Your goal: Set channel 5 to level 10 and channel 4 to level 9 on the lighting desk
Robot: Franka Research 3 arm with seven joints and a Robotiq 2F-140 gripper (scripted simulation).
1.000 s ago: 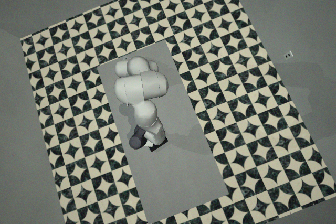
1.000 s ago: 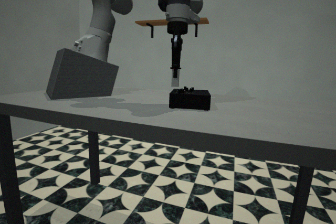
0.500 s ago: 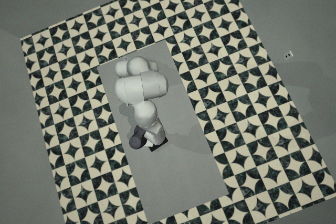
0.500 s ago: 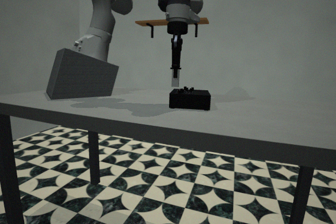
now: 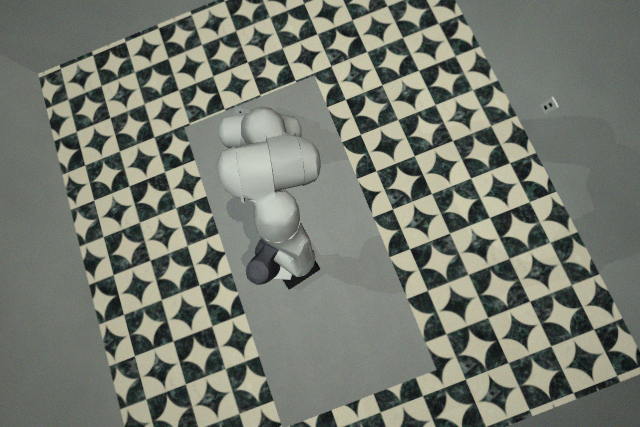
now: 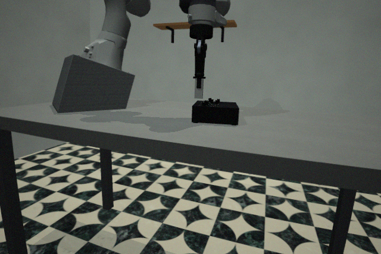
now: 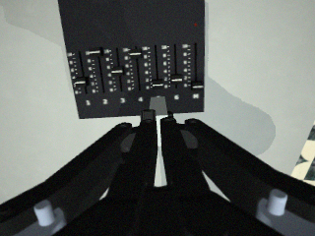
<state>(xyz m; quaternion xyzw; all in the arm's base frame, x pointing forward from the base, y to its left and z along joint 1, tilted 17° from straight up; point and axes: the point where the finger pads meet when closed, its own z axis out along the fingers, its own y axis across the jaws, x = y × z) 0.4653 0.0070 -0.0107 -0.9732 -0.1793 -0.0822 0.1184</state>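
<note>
The lighting desk (image 7: 132, 56) is a black box with several faders, standing on its feet on the grey table; it also shows in the exterior view (image 6: 215, 112). In the wrist view the cap of fader 5 (image 7: 157, 84) sits low on its scale, near the front edge. The cap of fader 4 (image 7: 136, 52) sits high. My gripper (image 7: 157, 108) is shut and empty, its fingertips just above the desk's near edge in line with fader 5. In the exterior view the gripper (image 6: 198, 91) hangs upright a little above the desk's left end. In the top view the arm hides most of the desk.
The robot's grey base block (image 6: 92, 85) stands on the table to the left. A wooden wall shelf (image 6: 194, 25) is behind the arm. The table's edge runs along the front, over a chequered floor.
</note>
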